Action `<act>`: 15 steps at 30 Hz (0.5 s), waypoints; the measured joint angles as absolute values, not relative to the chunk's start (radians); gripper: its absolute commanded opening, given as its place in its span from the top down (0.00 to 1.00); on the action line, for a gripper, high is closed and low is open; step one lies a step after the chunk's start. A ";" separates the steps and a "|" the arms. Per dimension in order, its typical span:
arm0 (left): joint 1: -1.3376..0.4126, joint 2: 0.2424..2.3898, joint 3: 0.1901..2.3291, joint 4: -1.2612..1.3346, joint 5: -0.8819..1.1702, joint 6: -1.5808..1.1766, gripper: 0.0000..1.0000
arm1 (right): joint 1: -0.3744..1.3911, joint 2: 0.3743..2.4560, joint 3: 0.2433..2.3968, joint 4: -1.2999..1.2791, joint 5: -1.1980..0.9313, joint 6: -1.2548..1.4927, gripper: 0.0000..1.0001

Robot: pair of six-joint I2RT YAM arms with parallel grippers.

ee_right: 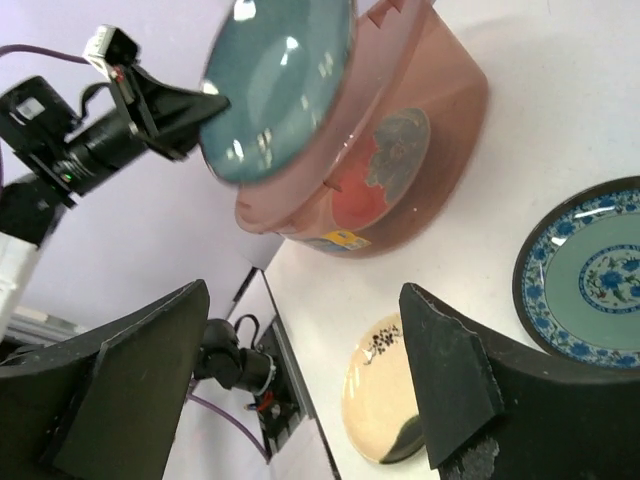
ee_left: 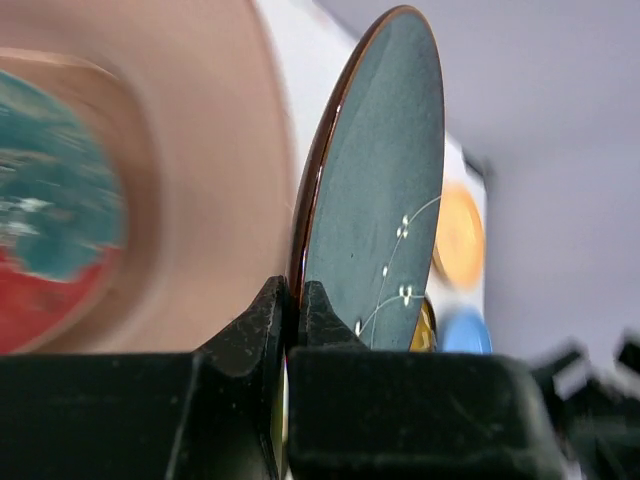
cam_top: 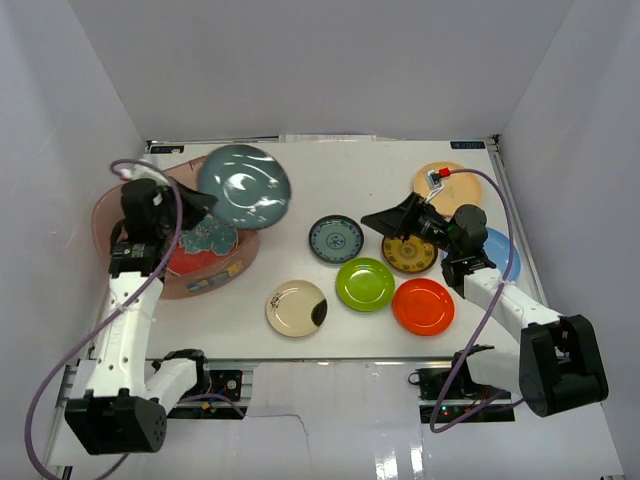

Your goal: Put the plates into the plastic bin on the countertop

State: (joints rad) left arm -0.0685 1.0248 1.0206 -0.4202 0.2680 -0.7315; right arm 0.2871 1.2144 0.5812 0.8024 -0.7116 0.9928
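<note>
Dark teal plate [cam_top: 244, 186] raised and tilted over pinkish bin [cam_top: 104, 222] rim; red-and-teal plate [cam_top: 203, 243] lies inside. Green plate [cam_top: 364, 284], orange plate [cam_top: 423, 306] and cream plate [cam_top: 296, 308] lie flat on white counter [cam_top: 330, 175].

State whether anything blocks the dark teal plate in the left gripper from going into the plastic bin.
Nothing visible does. The left gripper holds the dark teal plate by its rim at the plastic bin's open top; a red-and-teal plate already lies inside.

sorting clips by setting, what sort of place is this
Probably a robot lab test cell, not a kitchen: plain white panels box in a white countertop, two cabled arms are bolted at its near edge.
</note>
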 measured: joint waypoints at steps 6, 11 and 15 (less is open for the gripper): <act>0.223 0.912 1.004 -0.477 0.132 -0.740 1.00 | 0.338 1.156 0.554 0.647 -0.664 0.845 0.19; 0.333 0.944 0.945 -0.493 0.104 -0.739 1.00 | 0.445 1.111 0.530 0.498 -0.584 0.715 0.20; 0.360 1.033 0.907 -0.486 0.094 -0.741 1.00 | 0.541 1.103 0.520 0.423 -0.514 0.637 0.20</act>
State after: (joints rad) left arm 0.3599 1.0332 0.9070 -0.4858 0.0944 -0.7414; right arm 0.5407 1.1034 0.5201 0.4232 -0.5140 0.6373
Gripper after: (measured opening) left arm 0.129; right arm 0.798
